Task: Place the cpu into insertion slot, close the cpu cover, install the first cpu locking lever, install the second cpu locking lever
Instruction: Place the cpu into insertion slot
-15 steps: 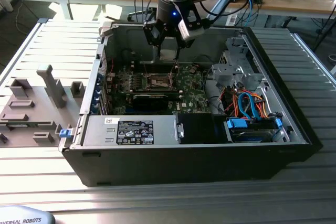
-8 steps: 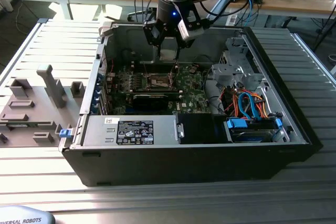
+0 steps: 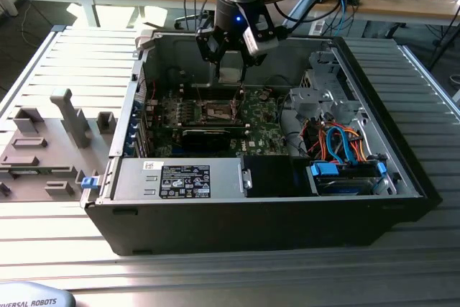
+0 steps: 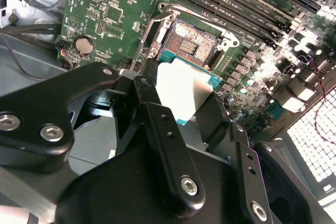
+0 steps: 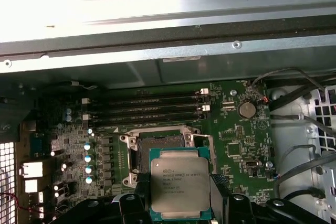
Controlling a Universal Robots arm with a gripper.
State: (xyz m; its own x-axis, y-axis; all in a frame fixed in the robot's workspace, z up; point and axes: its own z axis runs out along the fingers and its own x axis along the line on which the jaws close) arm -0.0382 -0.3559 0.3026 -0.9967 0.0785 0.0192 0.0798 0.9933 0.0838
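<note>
Hand (image 3: 230, 71): clamped on the cpu (image 5: 180, 184)
Cpu: held flat, metal top up, hanging well above the insertion slot (image 5: 157, 148) and apparently clear of it
Slot: uncovered, contacts bare, on the green board (image 5: 236, 140) inside the open computer case (image 3: 251, 228)
Done: chip in the grasp, above the socket
Left: seating it, then the closing and both lever steps, as I judge it

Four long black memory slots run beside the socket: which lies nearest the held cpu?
The memory slot directly bordering the metal frame of the insertion slot, closest to the cpu; the other three lie beyond it, toward the case wall.
</note>
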